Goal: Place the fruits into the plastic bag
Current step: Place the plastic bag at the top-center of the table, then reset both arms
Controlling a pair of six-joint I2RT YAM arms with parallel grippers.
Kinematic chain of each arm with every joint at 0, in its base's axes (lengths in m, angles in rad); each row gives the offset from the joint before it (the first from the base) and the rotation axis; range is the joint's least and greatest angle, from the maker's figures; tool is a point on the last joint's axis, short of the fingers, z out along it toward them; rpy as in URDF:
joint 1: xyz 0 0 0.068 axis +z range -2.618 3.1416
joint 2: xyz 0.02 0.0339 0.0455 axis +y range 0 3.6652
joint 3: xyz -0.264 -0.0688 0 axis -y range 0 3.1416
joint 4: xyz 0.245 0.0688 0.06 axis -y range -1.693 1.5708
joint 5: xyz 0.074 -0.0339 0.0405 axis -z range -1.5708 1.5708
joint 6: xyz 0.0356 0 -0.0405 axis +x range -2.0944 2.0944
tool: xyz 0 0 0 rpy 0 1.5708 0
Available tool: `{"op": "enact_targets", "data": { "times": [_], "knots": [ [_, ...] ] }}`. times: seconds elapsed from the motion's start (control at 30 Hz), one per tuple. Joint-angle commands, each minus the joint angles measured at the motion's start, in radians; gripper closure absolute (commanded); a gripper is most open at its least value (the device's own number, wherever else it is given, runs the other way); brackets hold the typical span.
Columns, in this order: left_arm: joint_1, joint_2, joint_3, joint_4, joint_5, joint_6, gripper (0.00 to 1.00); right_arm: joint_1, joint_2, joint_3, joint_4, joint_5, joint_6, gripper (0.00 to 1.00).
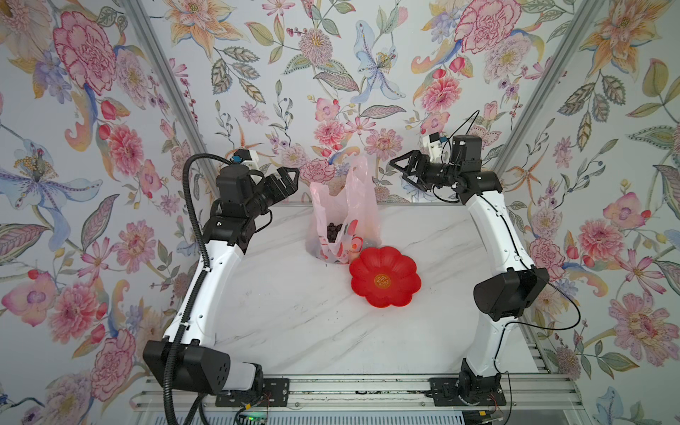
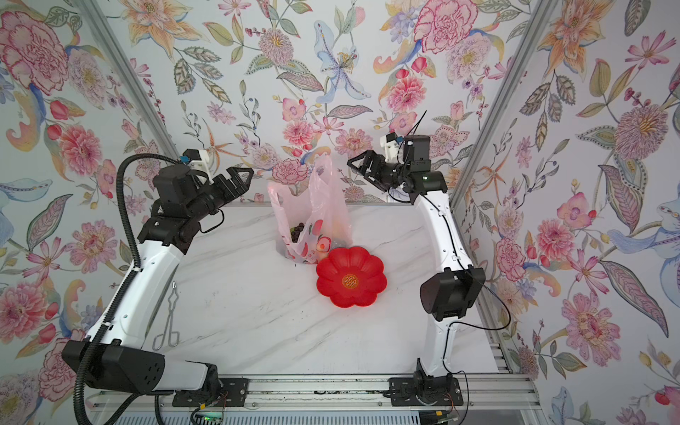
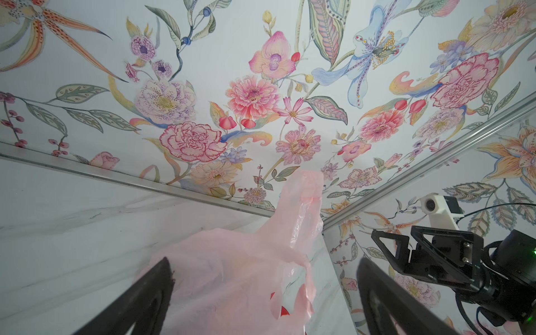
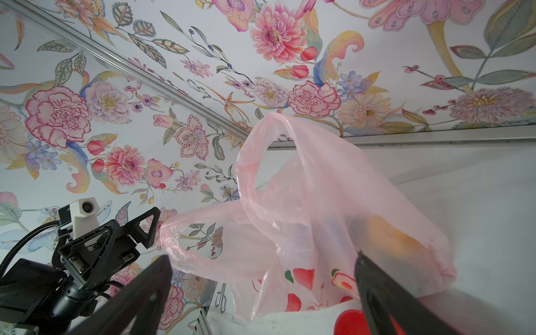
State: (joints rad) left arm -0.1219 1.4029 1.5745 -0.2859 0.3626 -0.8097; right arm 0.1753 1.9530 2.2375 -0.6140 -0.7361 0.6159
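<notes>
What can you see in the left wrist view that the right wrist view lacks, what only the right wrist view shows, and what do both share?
Only the left wrist view: the right gripper, jaws apart and holding nothing.
Only the right wrist view: the left gripper, jaws also apart; an orange fruit seen through the bag; part of the red plate; metal tongs.
Both: the plastic bag with a handle standing up, the floral wall and the marble table.

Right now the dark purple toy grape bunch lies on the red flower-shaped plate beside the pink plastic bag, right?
No: the dark purple grape bunch lies inside the pink plastic bag, not on the red flower-shaped plate beside it; both top views show this.
</notes>
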Motion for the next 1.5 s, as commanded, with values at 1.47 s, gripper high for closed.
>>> {"op": "enact_targets", "data": {
  "times": [1.47],
  "knots": [
    [0.041, -0.576, -0.641, 0.050, -0.442, 0.074, 0.01, -0.164, -0.768, -1.210, 0.778, 0.520, -0.075, 0.01]
  ]
}}
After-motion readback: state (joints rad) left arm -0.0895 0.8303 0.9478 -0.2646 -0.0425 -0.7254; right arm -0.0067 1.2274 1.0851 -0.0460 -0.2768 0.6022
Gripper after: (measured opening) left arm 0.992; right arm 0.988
